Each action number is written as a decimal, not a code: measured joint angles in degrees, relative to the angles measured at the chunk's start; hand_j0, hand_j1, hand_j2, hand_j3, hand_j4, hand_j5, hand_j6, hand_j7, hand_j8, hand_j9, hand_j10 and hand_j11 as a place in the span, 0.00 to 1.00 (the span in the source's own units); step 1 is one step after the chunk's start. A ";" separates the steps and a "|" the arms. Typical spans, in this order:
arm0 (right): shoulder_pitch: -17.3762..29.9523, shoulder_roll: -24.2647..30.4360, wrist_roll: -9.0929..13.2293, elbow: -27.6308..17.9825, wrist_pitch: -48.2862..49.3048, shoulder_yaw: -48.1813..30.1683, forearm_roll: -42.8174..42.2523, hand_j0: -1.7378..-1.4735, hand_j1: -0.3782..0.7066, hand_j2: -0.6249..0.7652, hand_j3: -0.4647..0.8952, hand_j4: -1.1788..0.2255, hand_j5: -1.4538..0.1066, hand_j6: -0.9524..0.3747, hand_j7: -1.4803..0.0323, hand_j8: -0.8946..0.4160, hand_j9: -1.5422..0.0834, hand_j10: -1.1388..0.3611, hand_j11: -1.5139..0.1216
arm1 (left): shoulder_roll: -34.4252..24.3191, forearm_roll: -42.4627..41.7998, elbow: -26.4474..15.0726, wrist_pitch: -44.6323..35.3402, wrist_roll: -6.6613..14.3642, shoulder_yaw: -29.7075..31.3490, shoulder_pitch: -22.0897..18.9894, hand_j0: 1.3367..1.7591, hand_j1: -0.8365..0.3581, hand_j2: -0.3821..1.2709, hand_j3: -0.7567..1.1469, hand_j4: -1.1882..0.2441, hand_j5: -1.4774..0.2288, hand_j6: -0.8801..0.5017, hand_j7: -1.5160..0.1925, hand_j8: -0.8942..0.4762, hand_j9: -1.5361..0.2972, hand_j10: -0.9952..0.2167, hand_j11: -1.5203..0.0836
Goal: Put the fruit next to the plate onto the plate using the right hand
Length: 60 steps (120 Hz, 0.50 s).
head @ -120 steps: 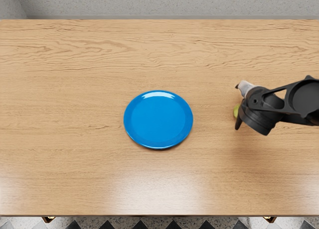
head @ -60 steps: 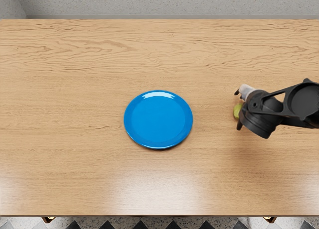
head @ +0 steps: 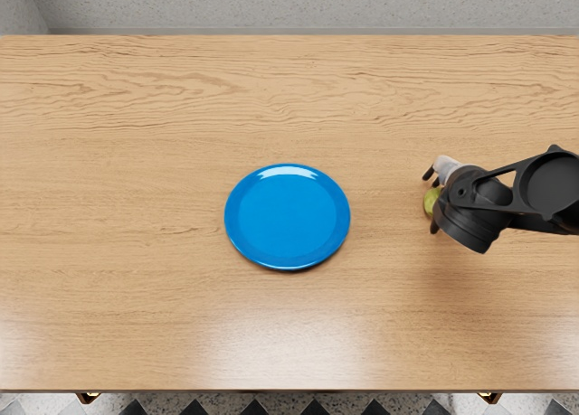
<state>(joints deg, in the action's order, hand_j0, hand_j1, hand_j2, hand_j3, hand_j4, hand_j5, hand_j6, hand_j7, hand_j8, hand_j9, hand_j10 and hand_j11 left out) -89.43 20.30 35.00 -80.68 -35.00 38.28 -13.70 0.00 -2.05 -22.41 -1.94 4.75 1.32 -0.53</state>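
Head view, slanted down onto the bench (head: 136, 117): light wood, grain running left to right, a soft sheen on the near edge. A grey wall (head: 271, 4) runs behind the far edge; a strip of checkered floor (head: 271, 406) shows below the near edge.

Plate (head: 288, 216): blue, round, glossy, lying flat near the middle of the bench. Nothing lies on it.

Fruit (head: 431, 201): small, yellow-green. Only a sliver shows at the left edge of the right hand; the rest is hidden beneath it. It sits to the right of the plate, well apart from the rim, with bare wood between them. It is not on the plate. Whether it rests on the bench or is lifted just clear cannot be told from this angle.

Right arm (head: 543, 193): black, comes in from the right edge at about the height of the plate and reaches left.

Right hand (head: 457, 202): black housing with a pale part at its upper left, placed directly over the fruit and covering most of it. It casts a faint shadow on the wood under and below the wrist.

Fingers: the housing hides them where they meet the fruit, so I cannot tell how far open they are or whether they have hold of it.
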 joint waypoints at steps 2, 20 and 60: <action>-0.01 0.00 0.00 0.00 0.00 0.08 0.00 0.30 0.38 0.40 0.34 0.61 0.66 0.47 0.70 0.44 0.69 0.54 0.67 | 0.00 0.00 0.00 0.00 0.00 0.00 0.00 0.76 0.99 0.23 0.40 0.83 0.86 0.63 0.88 0.65 0.83 0.82 0.94; 0.44 -0.07 0.02 -0.01 -0.02 0.06 -0.40 0.32 0.60 0.44 0.34 0.42 0.46 0.40 0.48 0.49 0.52 0.45 0.46 | 0.00 0.01 0.00 -0.01 0.00 0.00 0.00 0.76 0.99 0.23 0.40 0.83 0.86 0.63 0.88 0.65 0.83 0.82 0.94; -0.05 0.62 -0.08 -0.01 0.06 -0.35 0.39 0.34 0.62 0.60 0.34 0.28 0.24 0.42 0.28 0.37 0.33 0.45 0.26 | 0.00 0.01 0.00 -0.01 0.00 -0.01 0.00 0.76 0.99 0.23 0.40 0.83 0.86 0.63 0.88 0.65 0.83 0.82 0.94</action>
<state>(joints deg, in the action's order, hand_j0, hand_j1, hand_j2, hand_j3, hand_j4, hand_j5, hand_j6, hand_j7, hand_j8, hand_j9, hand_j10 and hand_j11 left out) -89.48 20.92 34.92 -80.69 -34.94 37.93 -13.31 0.00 -2.04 -22.41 -1.95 4.75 1.31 -0.53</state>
